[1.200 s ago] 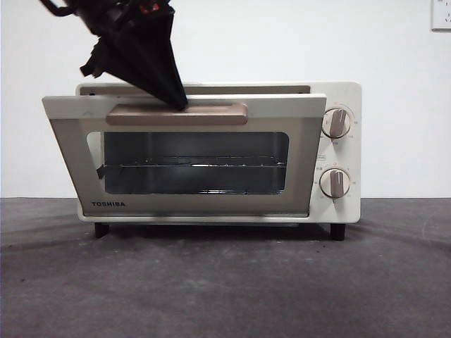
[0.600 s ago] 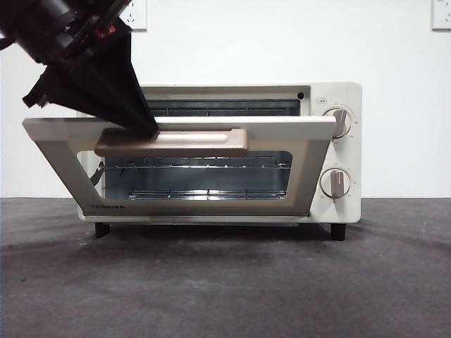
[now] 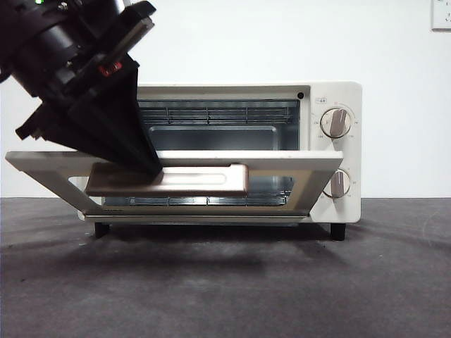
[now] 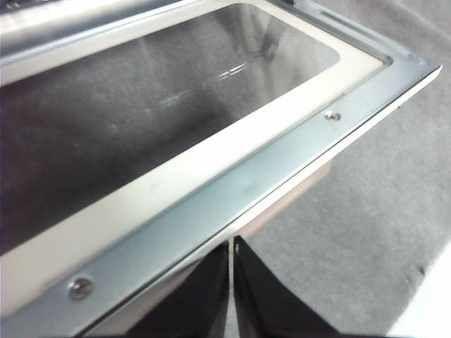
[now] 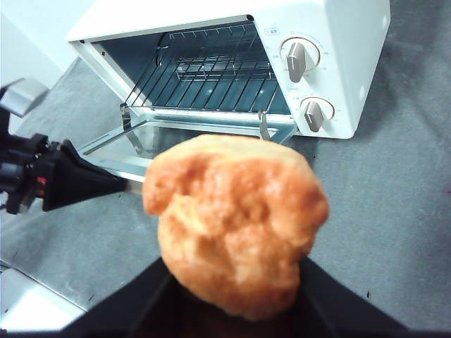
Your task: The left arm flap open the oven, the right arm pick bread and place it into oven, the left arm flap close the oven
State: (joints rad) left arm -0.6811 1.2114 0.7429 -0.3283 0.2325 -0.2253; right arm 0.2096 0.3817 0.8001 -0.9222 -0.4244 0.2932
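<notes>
The cream-white oven (image 3: 331, 95) stands on the table with its door (image 3: 313, 163) swung down almost level, so the wire rack (image 3: 218, 113) shows inside. My left gripper (image 3: 152, 170) is shut, and its pointed tip presses on the left part of the beige handle (image 3: 201, 180). The left wrist view has the shut jaws (image 4: 231, 276) just below the door's metal edge (image 4: 232, 190). My right gripper (image 5: 232, 310) is shut on the golden-brown bread (image 5: 236, 218), held up in front of the open oven (image 5: 338, 42). Neither the bread nor the right arm appears in the front view.
Two beige knobs (image 3: 337, 122) sit on the oven's right side. A dark grey mat (image 3: 225, 282) covers the table in front. A white wall with a socket (image 3: 442, 14) stands behind. The left arm (image 5: 63, 183) shows beside the door in the right wrist view.
The oven door has swung down from slightly open to nearly level. My left gripper has moved down and to the left with the handle, coming closer to the camera.
</notes>
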